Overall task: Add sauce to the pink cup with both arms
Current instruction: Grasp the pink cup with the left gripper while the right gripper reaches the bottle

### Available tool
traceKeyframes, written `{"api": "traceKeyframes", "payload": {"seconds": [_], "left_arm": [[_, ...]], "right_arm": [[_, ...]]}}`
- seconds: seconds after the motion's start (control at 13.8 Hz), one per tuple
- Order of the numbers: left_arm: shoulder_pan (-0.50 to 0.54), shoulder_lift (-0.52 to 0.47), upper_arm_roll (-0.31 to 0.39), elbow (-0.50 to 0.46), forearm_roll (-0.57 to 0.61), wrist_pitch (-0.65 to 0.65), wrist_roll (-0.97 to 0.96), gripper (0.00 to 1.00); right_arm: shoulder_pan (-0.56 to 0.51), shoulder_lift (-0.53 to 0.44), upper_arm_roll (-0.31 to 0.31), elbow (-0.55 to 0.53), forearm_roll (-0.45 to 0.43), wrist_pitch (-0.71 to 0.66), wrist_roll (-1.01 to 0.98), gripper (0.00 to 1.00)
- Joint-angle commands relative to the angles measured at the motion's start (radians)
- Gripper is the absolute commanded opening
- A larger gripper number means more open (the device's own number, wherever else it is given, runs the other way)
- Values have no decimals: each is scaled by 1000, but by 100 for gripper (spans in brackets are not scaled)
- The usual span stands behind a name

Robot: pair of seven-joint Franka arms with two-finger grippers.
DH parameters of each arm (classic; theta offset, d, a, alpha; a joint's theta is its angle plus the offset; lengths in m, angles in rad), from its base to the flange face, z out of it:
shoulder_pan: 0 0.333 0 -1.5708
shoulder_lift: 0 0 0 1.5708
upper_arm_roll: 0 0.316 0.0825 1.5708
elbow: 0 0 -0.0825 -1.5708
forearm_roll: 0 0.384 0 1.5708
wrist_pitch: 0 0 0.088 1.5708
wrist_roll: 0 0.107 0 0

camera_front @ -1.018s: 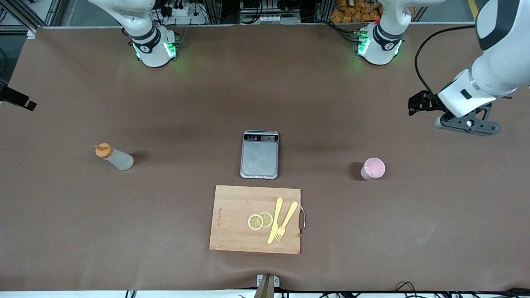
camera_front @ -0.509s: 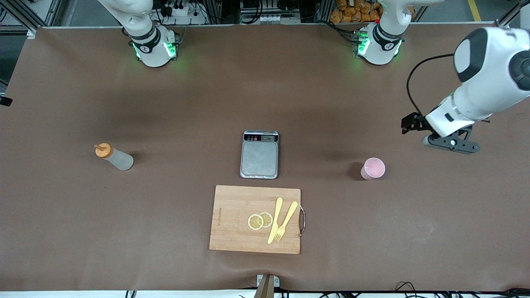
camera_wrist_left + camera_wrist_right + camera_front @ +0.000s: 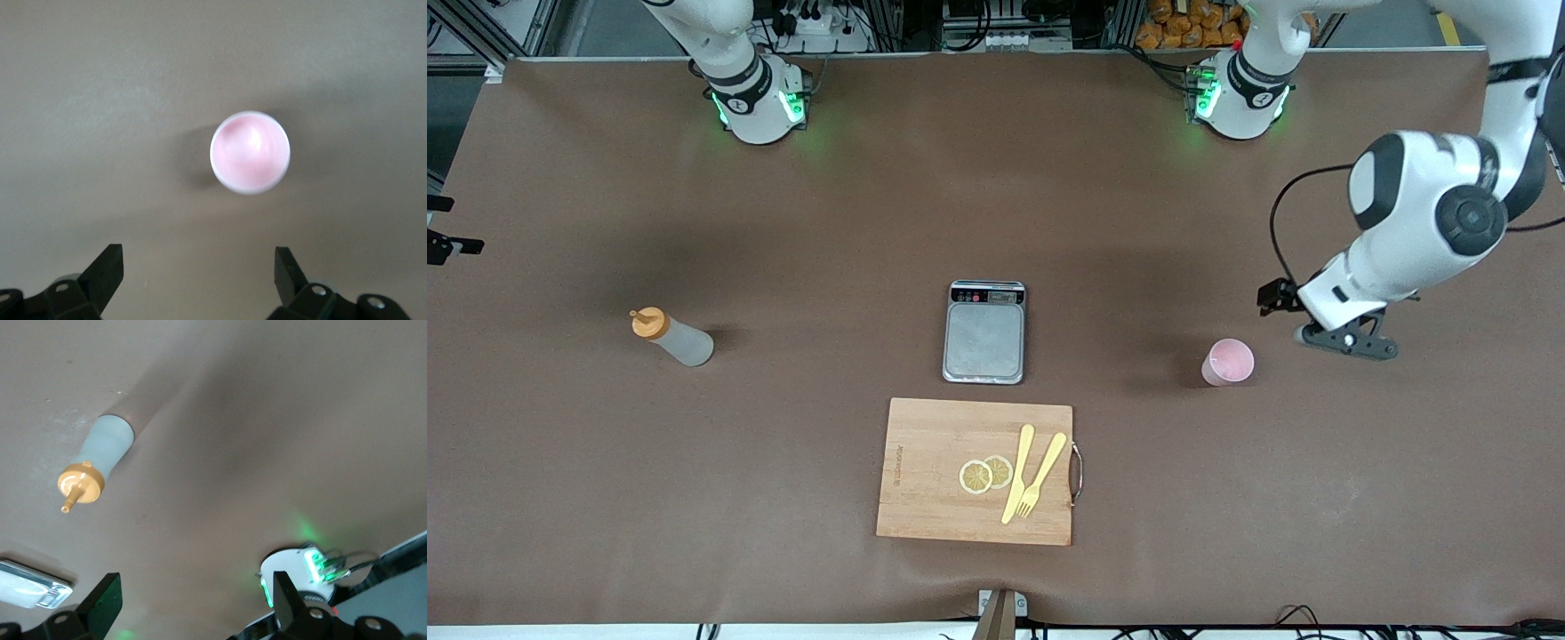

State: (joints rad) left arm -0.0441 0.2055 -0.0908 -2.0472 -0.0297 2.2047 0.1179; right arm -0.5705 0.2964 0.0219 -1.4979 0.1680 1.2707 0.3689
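I can see small print along one edge of the cutting board point(image 3: 975, 471), but I can't read it; the scale's point(image 3: 984, 332) display strip is unreadable to me as well. The pink cup point(image 3: 1228, 362) stands upright on the brown table point(image 3: 996, 196) toward the left arm's end, level with the scale. My left gripper point(image 3: 199, 270) hangs over the table just beside the cup, fingers spread wide with nothing between them; its wrist view looks straight down into the cup's round rim. The sauce bottle point(image 3: 672, 337) sits well apart toward the right arm's end, orange nozzle cap on. My right gripper point(image 3: 193, 600) is barely in the front view at the table's edge; from its wrist view the fingers stand wide apart and hold nothing, with the bottle in sight below. On the board, nearer the front camera than the scale, lie two lemon slices point(image 3: 985, 474) and a yellow knife point(image 3: 1017, 474) and fork point(image 3: 1040, 476).
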Motion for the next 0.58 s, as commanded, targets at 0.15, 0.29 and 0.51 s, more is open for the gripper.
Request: {"api": "traceKeyframes", "payload": {"seconds": [0.15,0.29,0.51], "left_arm": [[12,149,-3,90,13,53,12,100],[12,190,-3,126,8,53,11,100],[12,227,-3,144,4,53,11,100]], "right_arm": [[-101,153,19,18,132,-34,127,100],[-133,223,19,19,198,-33,139,100],[-166,348,18,21,293,-30,145,100]]}}
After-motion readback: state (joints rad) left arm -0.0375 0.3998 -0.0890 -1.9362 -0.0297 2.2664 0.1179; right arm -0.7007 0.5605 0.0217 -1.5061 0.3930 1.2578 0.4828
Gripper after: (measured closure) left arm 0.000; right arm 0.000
